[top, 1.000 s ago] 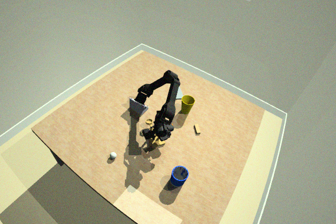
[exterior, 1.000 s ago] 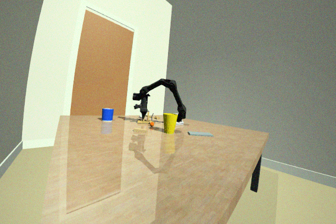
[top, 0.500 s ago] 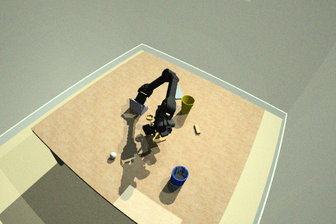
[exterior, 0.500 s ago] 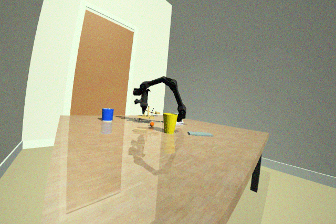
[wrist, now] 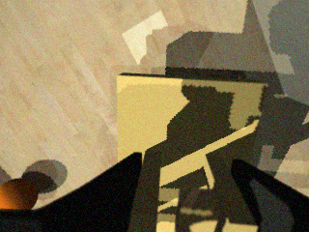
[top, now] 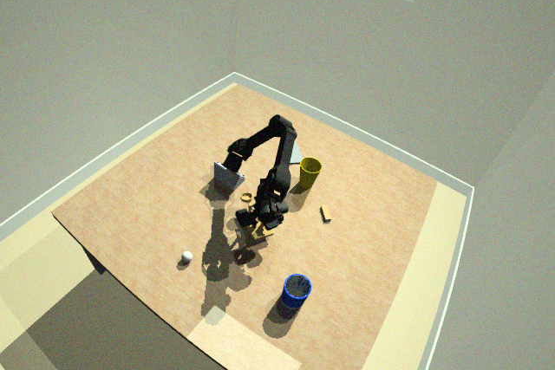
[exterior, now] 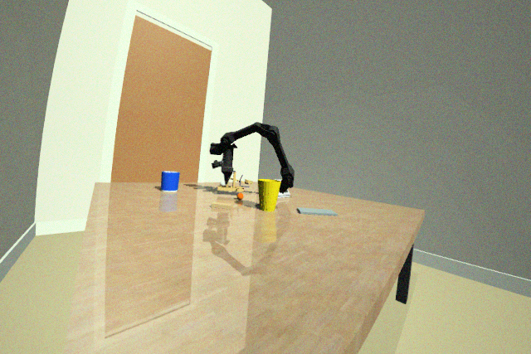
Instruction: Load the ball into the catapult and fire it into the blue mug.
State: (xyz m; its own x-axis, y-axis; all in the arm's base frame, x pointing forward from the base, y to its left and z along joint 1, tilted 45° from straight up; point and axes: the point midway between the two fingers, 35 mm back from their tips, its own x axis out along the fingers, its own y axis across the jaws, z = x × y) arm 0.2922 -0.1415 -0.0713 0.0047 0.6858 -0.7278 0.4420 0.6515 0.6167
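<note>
- Top view: the wooden tabletop [top: 367, 231] [exterior: 299, 264] [wrist: 48, 72] carries everything.
- Black arm [top: 282, 151] [exterior: 280, 155], arched over toward the catapult.
- End effector [top: 258, 223] [exterior: 226, 184] [wrist: 185, 163], pointing down, its fingers apart over the catapult.
- Wooden catapult [top: 264, 233] [exterior: 231, 189] [wrist: 140, 111], below the wrist.
- Yellow cup [top: 310, 173] [exterior: 268, 195], upright.
- Blue mug [top: 295, 296] [exterior: 170, 181], upright, apart from the catapult.
- White ball [top: 186, 256], on the tabletop, outside the catapult.
- Orange ball [exterior: 240, 196] [wrist: 18, 194], near the catapult, not loaded.

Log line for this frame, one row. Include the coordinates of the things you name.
gripper [top: 257, 223] [wrist: 185, 163]: open over catapult [top: 262, 235] [exterior: 231, 189] [wrist: 145, 106] | white ball [top: 186, 256]: on table [top: 358, 240] [exterior: 325, 264] | blue mug [top: 295, 301] [exterior: 170, 181]: upright, apart from catapult
</note>
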